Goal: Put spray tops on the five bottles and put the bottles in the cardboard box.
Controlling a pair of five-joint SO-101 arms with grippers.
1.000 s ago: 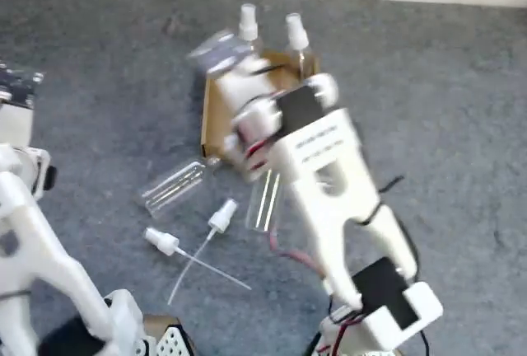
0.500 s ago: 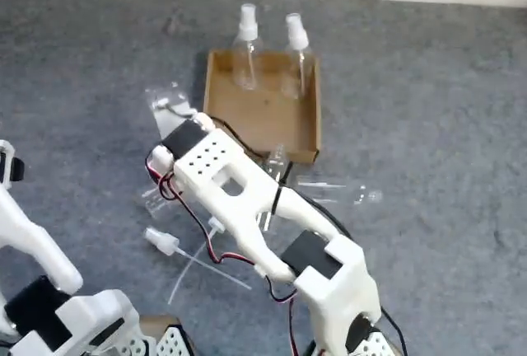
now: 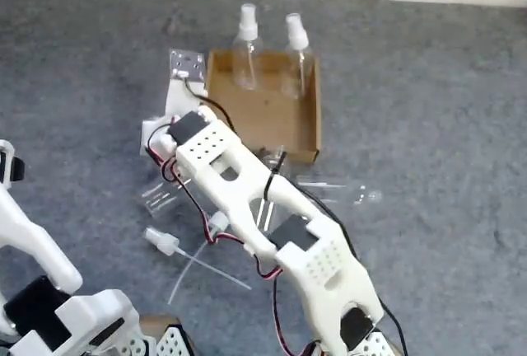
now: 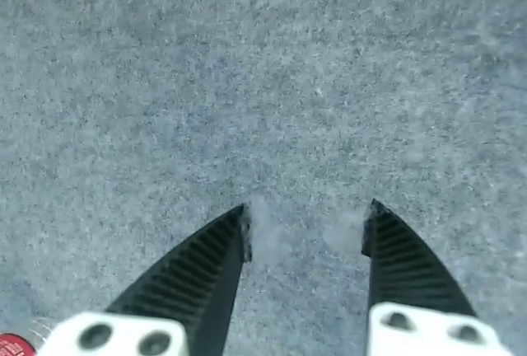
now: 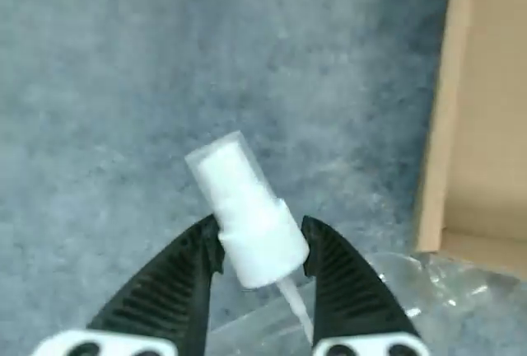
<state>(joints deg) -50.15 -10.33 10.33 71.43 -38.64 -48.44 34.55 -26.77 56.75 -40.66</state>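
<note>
The right gripper (image 5: 260, 224) was clamped on a white spray top (image 5: 240, 195). Its black fingers (image 5: 185, 269) pressed either side of the collar, and the thin dip tube trailed back between them. Seen from above, the right arm (image 3: 247, 191) ran from the six o'clock edge of the grey carpet (image 3: 428, 109) to a spot just beside the cardboard box (image 3: 263, 121), at the box's nine o'clock. The right wrist camera showed the box wall (image 5: 486, 84) close to the held top, with a patch of clear plastic (image 5: 395, 290) near the box corner. Two capped bottles (image 3: 245, 47) (image 3: 296, 59) stood upright and side by side inside the box, against its twelve o'clock wall. A clear bottle (image 3: 156, 199) lay on its side at the box's eight o'clock, partly under the arm. A second lying bottle (image 3: 342, 191) rested at five o'clock, just off the box corner. A clear shape (image 3: 263, 212) at six o'clock was too hidden by the arm to tell what it was. Two loose tops (image 3: 163, 242) (image 3: 218, 222) lay near each other at the box's seven o'clock, their tubes crossing on the carpet. The left arm (image 3: 33, 265) sat at the scene's eight o'clock corner. The left gripper (image 4: 305, 217) was about half open over the carpet, which showed between its fingers.
</note>
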